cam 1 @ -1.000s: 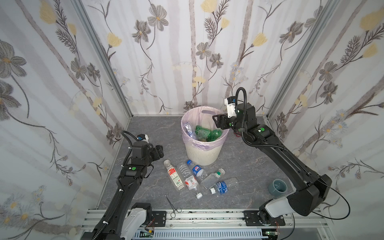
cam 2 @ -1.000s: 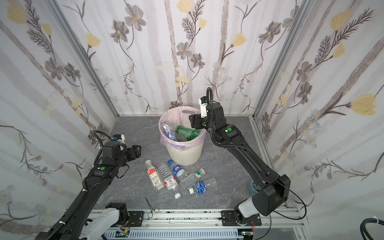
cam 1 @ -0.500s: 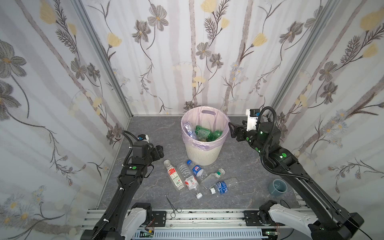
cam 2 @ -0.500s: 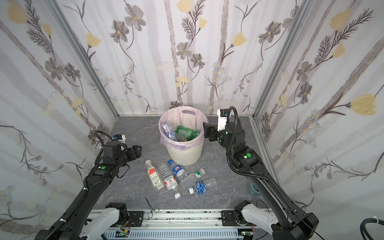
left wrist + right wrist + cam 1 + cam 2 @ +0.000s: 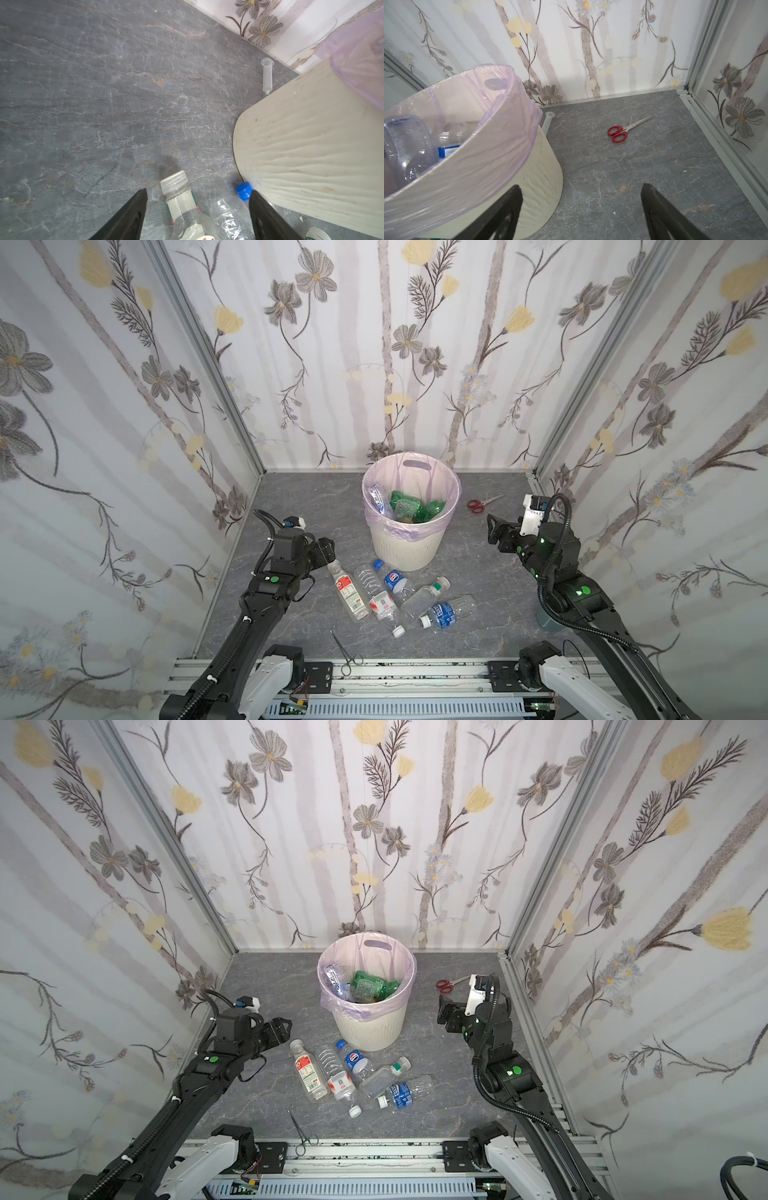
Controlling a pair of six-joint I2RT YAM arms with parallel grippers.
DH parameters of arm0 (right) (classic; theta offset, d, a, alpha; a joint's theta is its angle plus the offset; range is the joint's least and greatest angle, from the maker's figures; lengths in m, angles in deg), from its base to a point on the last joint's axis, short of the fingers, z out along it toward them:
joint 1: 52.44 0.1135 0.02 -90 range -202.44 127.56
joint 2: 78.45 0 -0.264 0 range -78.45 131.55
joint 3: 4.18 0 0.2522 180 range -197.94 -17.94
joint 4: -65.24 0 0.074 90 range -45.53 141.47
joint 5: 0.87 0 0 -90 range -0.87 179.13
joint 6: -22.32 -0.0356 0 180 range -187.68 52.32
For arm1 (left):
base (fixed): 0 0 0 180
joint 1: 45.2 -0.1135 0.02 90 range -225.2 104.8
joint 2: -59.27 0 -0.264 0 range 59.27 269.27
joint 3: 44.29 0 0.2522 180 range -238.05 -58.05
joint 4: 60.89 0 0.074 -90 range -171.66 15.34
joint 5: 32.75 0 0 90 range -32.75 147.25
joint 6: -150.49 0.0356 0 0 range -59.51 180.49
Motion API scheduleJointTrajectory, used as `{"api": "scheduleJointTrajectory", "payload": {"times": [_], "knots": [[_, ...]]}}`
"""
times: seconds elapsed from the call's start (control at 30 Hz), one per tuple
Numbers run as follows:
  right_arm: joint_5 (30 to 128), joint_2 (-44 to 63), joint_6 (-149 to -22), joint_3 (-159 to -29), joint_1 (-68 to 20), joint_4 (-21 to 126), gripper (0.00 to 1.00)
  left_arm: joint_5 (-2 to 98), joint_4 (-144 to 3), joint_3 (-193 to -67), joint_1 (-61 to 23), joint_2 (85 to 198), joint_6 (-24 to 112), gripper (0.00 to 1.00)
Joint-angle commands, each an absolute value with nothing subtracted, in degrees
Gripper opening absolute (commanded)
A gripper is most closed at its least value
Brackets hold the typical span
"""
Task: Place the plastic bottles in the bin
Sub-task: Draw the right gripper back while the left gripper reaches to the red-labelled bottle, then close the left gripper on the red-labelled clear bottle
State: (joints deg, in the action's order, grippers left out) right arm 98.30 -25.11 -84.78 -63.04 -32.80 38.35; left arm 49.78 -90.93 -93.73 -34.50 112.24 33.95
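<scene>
In both top views five clear plastic bottles (image 5: 390, 597) lie strewn on the grey table (image 5: 291, 497) before the ribbed cream bin (image 5: 409, 549), itself part-filled; the left fingers (image 5: 328, 553) hang nearest them. Left wrist view: left fingers apart, empty; the red-labelled bottle (image 5: 180, 203) lies below between them, long axis running with the reach. Right wrist view: right fingers (image 5: 502, 216) wide apart, empty, beside the bin.

Left gripper (image 5: 197, 195): bottles (image 5: 180, 205) lie between the fingers (image 5: 133, 212), bin (image 5: 311, 166) wall close beside one fingertip, bare floor (image 5: 124, 104) ahead. Right gripper (image 5: 581, 191): bin beside one finger, open floor ahead up to scissors (image 5: 625, 129).
</scene>
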Motion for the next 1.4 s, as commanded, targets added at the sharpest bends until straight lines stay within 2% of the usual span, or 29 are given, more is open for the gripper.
{"api": "scheduleJointTrajectory", "payload": {"times": [0.0,0.13,0.53,0.9,1.37], "knots": [[98.0,-24.2,-85.5,-62.4,-33.2,39.3,0.9,53.4,-90.8,-93.2,-31.4,112.5,29.0,0.79],[98.4,-23.0,-85.2,-62.2,-33.4,40.0,0.91,58.2,-91.7,-92.3,-26.3,113.4,25.3,0.8],[97.6,-21.9,-84.2,-59.8,-34.6,41.8,0.92,63.7,-93.6,-85.0,-15.3,113.6,15.3,0.84],[96.7,-22.6,-84.6,-59.5,-35.0,42.2,0.92,65.3,-93.6,-84.2,-11.2,117.4,13.2,0.82],[96.2,-23.2,-85.0,-59.0,-35.0,42.2,0.92,66.5,-93.5,-82.2,-10.1,119.4,12.9,0.74]]}}
